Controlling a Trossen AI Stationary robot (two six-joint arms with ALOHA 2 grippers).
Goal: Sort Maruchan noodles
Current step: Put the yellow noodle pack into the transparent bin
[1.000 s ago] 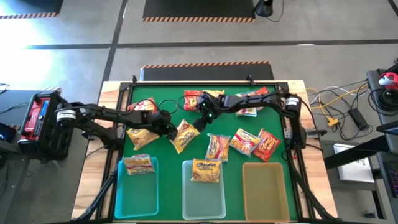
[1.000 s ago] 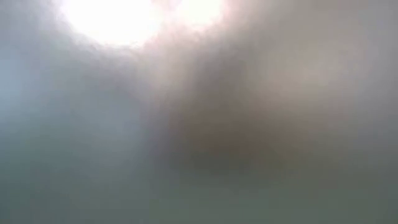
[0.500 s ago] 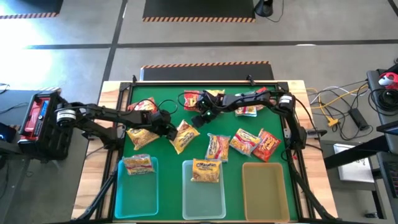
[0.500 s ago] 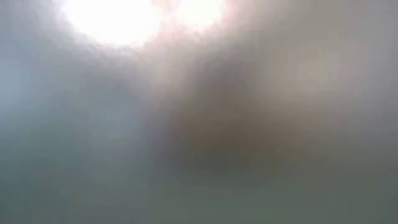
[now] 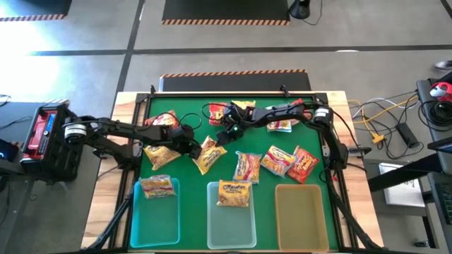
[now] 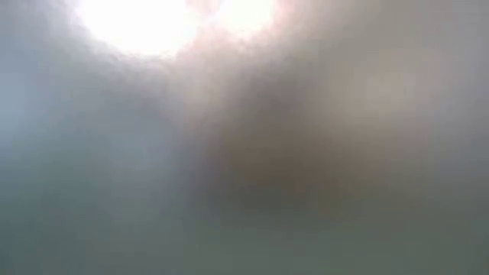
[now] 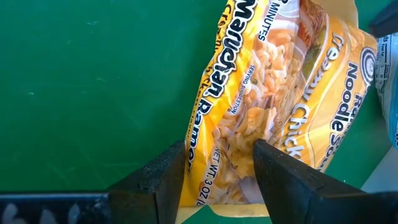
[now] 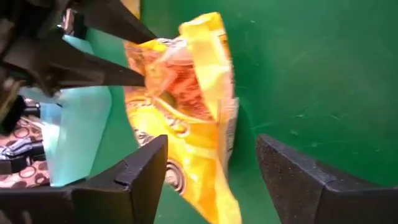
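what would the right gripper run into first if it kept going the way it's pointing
Most likely the yellow noodle packet the left gripper is clamped on; it sits between the right gripper's open fingers and just ahead of them. How much gap is left is hard to judge.

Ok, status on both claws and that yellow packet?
Left claw shut on yellow noodle packet, mid-mat. Right claw open, straddling the same packet's other end. Three bins unobstructed.
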